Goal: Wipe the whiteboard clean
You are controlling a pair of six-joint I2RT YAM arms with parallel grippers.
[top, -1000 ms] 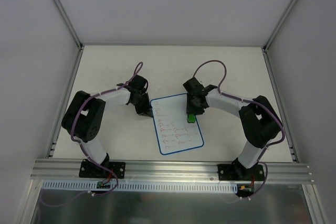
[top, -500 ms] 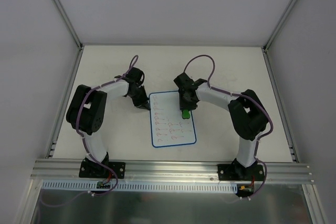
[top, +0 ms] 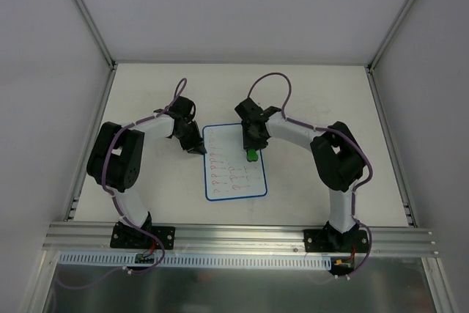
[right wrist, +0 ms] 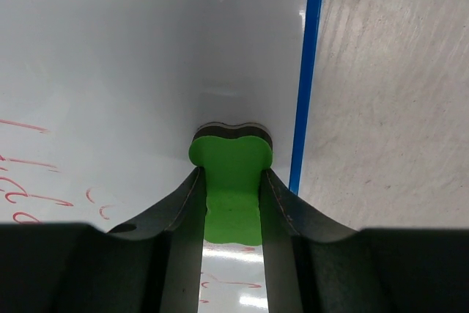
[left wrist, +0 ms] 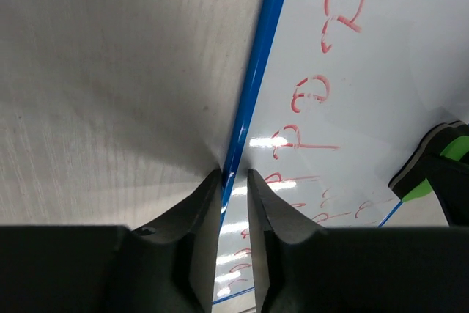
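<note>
Whiteboard [top: 233,181] slid left, under right pincer's [top: 251,150] eraser [top: 251,155].

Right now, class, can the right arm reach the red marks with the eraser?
Likely yes: the right gripper holds the eraser on the whiteboard, with red marks just beside it, nothing between.

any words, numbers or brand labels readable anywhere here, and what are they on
whiteboard: rows of red handwritten marks. In the left wrist view they look like loops resembling "p", "d" or "Q", and no word or number can be made out. In the top view they are too small to read.
green eraser: no print visible.
Nothing else shows a readable label, brand or sign.
</note>
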